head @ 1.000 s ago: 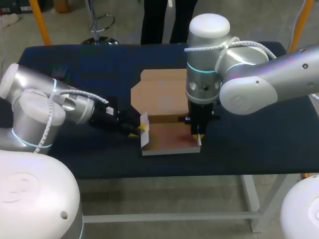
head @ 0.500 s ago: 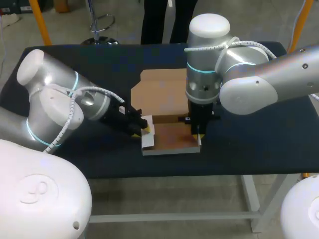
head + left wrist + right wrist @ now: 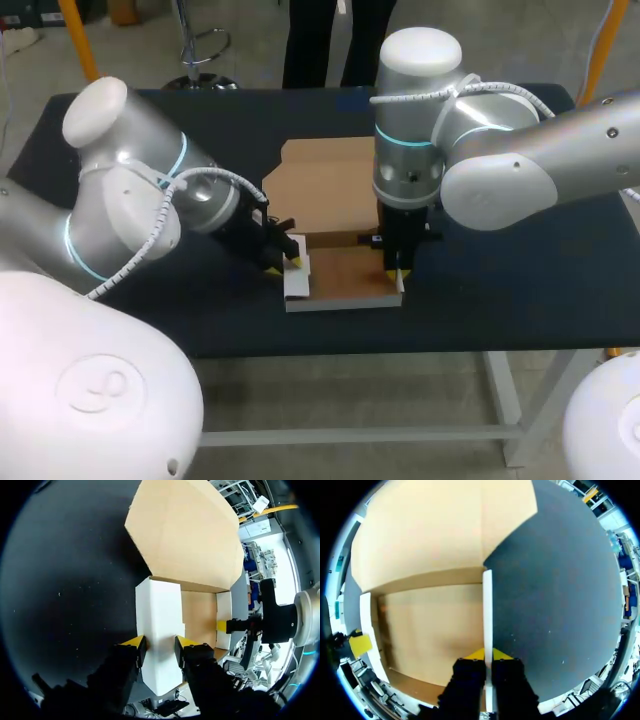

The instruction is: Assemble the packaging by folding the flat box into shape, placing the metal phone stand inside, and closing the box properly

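Surfaces noted. The brown cardboard box (image 3: 330, 190) has matt, unprinted kraft paperboard on its inner faces. The outer faces of its side flaps (image 3: 157, 625) are white and smooth with a faint sheen. The dark navy counter (image 3: 520, 270) has a matt, cloth-like top, finely speckled in the left wrist view. The left arm (image 3: 120, 200) and right arm (image 3: 500, 180) have smooth, glossy silver shells. The left gripper (image 3: 159, 647) and right gripper (image 3: 485, 655) have matt black bodies and matt, plastic-looking yellow tips.

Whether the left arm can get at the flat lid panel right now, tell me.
Probably yes, once it moves clear: the lid panel lies bare just beyond the left gripper, but that gripper is astride the left side wall.
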Controlling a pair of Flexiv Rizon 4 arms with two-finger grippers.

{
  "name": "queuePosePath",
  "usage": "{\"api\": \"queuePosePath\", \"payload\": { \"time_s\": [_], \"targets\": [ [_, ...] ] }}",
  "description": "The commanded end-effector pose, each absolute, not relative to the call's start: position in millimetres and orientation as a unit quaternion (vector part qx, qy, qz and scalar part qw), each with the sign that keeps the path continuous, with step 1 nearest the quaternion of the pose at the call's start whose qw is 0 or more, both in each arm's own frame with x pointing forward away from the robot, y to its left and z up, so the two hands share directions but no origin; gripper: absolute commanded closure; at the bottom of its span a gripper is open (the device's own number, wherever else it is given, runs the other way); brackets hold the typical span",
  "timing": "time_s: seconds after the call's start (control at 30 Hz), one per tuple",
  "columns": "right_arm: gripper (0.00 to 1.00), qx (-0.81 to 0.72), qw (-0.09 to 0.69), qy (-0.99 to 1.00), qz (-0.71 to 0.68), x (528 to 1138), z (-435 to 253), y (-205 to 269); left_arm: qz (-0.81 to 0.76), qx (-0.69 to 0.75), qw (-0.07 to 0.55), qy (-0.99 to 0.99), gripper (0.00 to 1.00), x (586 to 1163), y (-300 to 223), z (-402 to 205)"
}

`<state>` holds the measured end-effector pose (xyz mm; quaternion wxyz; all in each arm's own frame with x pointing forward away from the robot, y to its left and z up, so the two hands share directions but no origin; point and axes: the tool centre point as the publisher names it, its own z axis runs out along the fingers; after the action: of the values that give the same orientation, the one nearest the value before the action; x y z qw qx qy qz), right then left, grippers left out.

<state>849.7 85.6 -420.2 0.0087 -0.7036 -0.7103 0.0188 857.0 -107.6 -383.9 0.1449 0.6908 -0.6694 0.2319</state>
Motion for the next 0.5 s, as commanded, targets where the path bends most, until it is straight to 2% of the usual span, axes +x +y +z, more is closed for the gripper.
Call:
{"api": "queuePosePath", "payload": {
  "time_s": [0.03, 0.37, 0.47, 0.5],
  "targets": [
    [1.00, -0.703, 0.009, -0.711, 0.021, 850.3, -420.2, 87.2, 0.127, 0.716, 0.059, -0.684, 0.62, 864.1, -112.6, -387.3],
    [1.00, -0.703, 0.009, -0.711, 0.021, 850.3, -420.2, 87.2, 0.074, 0.721, 0.027, -0.688, 0.62, 871.0, -106.6, -394.7],
    [1.00, -0.703, 0.009, -0.711, 0.021, 850.3, -420.2, 87.2, 0.062, 0.722, 0.019, -0.689, 0.65, 871.8, -104.6, -395.4],
    [1.00, -0.703, 0.009, -0.711, 0.021, 850.3, -420.2, 87.2, 0.056, 0.722, 0.016, -0.689, 0.69, 871.8, -103.9, -395.3]
  ]
}}
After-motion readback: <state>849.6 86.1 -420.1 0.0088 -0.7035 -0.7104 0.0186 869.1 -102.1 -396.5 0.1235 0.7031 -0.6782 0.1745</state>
